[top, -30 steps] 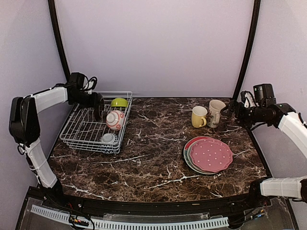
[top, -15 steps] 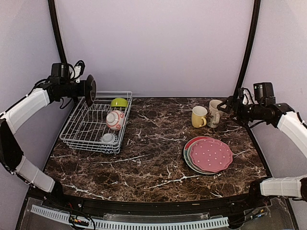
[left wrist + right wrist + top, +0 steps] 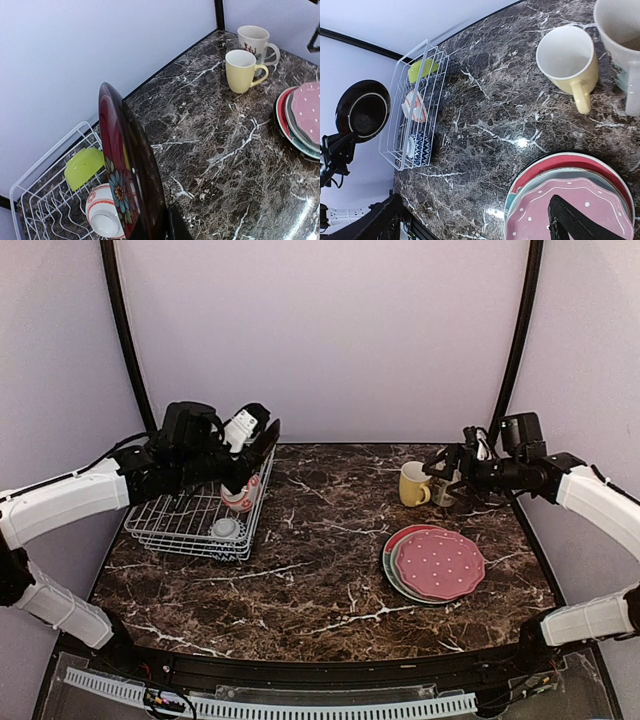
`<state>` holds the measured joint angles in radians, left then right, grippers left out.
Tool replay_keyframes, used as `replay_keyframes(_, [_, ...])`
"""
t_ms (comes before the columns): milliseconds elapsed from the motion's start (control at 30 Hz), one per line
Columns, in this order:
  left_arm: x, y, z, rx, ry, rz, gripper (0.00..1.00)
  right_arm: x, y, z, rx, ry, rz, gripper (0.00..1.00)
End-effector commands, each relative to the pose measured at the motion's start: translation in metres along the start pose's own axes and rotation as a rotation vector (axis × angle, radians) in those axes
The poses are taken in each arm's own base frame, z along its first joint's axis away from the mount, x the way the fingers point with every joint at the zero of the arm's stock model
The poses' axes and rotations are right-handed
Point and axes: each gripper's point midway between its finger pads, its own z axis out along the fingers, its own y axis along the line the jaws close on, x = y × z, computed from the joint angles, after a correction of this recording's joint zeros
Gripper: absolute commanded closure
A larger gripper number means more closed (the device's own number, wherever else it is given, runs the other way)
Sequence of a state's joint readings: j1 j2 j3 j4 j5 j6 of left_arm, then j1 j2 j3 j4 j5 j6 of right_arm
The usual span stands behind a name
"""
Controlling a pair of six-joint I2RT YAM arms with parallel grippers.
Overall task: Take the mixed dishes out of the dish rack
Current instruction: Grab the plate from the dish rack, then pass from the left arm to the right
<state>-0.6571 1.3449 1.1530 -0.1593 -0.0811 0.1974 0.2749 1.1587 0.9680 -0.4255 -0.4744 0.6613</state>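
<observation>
- The left wrist view catches a floral pattern on the black plate (image 3: pixel 131 170). The top view only gets it edge-on, and the right wrist view shows a plain dark face.
- Half a second back the left arm was off at the back-left corner. It has since swung right, and the plate now hangs over the dish rack (image 3: pixel 160 530) near its right edge.
- The left gripper (image 3: pixel 250 445) pinches the plate's rim, forearm stretched across the rack. The right gripper (image 3: pixel 443 470), fingers spread and holding nothing, hovers by the yellow mug (image 3: pixel 414 483).
</observation>
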Motion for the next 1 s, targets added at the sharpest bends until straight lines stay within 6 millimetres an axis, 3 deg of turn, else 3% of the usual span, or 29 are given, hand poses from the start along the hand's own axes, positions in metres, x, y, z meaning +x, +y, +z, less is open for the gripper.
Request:
replay_keyframes(0, [-0.025, -0.040, -0.014, -0.069, -0.108, 0.290, 0.99, 0.003, 0.024, 0.017, -0.082, 0.023, -0.026, 0.01])
replay_keyframes(100, [-0.012, -0.079, -0.009, -0.110, -0.074, 0.515, 0.99, 0.013, 0.037, 0.031, -0.119, 0.057, -0.036, 0.01])
replay_keyframes(200, [0.006, -0.099, 0.003, -0.195, -0.018, 0.679, 0.99, 0.021, 0.049, 0.045, -0.148, 0.083, -0.046, 0.01])
replay_keyframes(367, [0.020, -0.144, 0.009, -0.203, -0.015, 0.839, 0.99, 0.040, 0.074, 0.071, -0.211, 0.154, -0.060, 0.01])
replay_keyframes(533, [0.034, -0.167, 0.016, -0.241, 0.002, 0.942, 0.99, 0.056, 0.091, 0.095, -0.258, 0.209, -0.059, 0.01])
replay_keyframes(667, [0.035, -0.180, 0.014, -0.256, -0.023, 0.968, 0.99, 0.073, 0.102, 0.114, -0.292, 0.267, -0.058, 0.02])
replay_keyframes(900, [0.039, -0.193, 0.015, -0.264, -0.033, 1.003, 0.99, 0.092, 0.117, 0.138, -0.353, 0.362, -0.053, 0.30])
replay_keyframes(967, [0.040, -0.195, 0.015, -0.265, -0.033, 1.009, 0.99, 0.093, 0.119, 0.140, -0.367, 0.368, -0.049, 0.44])
